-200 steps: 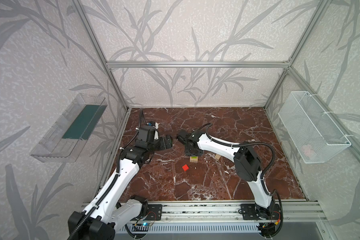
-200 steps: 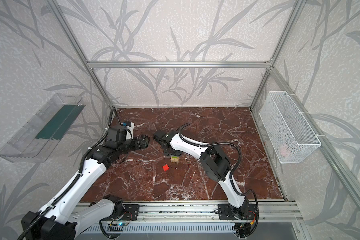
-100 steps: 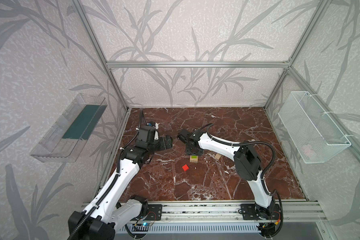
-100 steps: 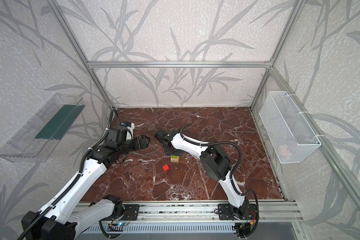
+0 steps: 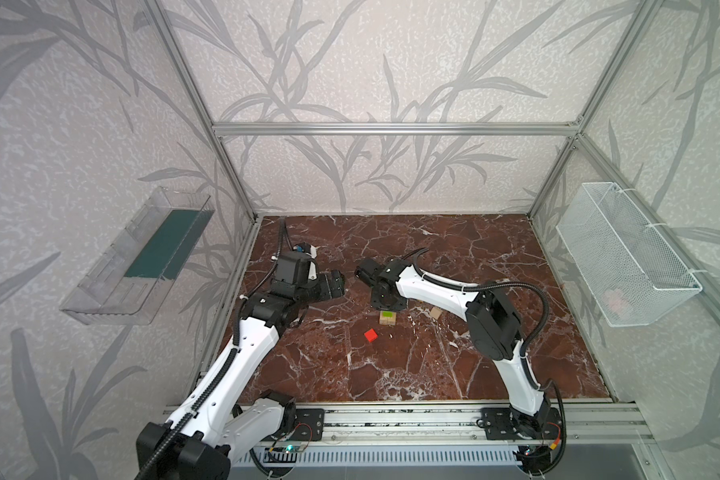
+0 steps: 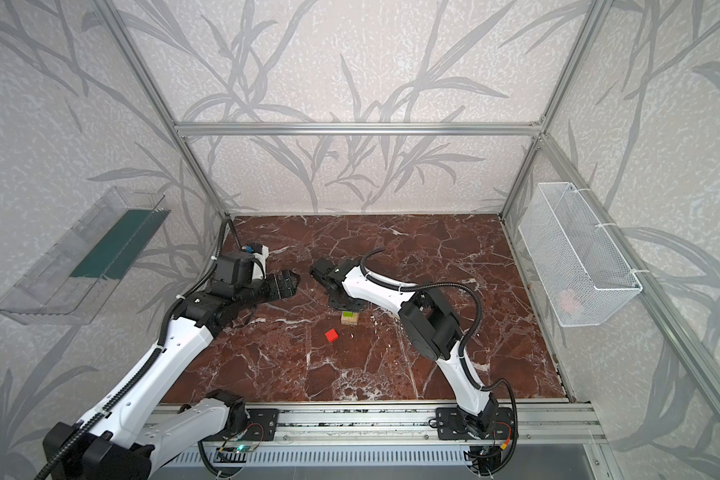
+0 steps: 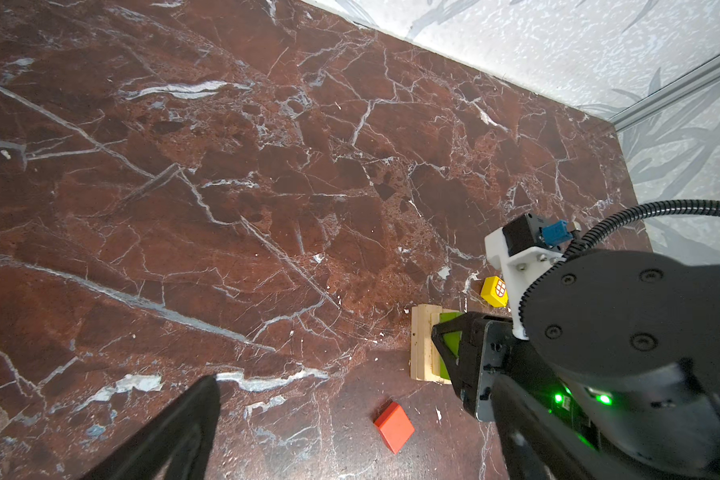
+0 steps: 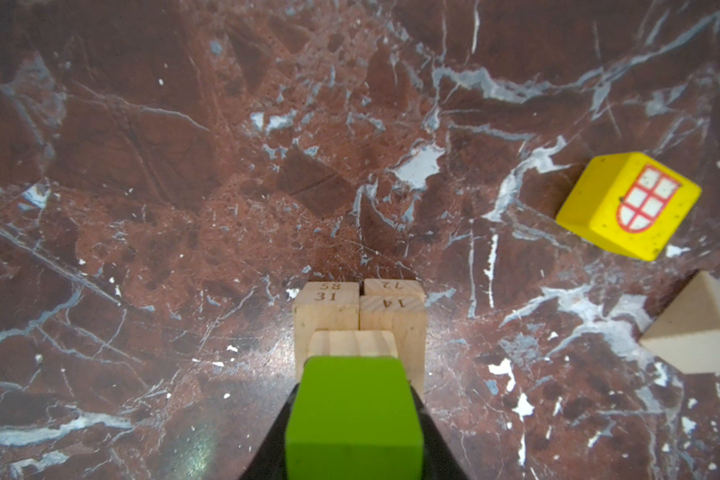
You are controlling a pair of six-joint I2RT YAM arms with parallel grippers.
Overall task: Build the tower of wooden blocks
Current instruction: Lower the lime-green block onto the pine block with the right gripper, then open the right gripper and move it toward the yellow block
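Right pincer (image 8: 353,388) closed on green bar (image 8: 352,419), pressed to both its sides. Bar lying atop pale planks (image 8: 358,316) mid-counter (image 5: 433,365). Left pincer (image 5: 336,284) spread wide, empty, off to one side. Red cube (image 5: 371,335) loose near stack, not touching. Yellow cube (image 8: 628,203) (window print on one face) and plain wedge (image 8: 699,332) lying apart.

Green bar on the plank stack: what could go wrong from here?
1. The right gripper holds the green bar, which rests on loose planks with a gap between them; any sideways drag may shift the stack.
2. The yellow cube lies close by; an arm fetching it might bump the stack.
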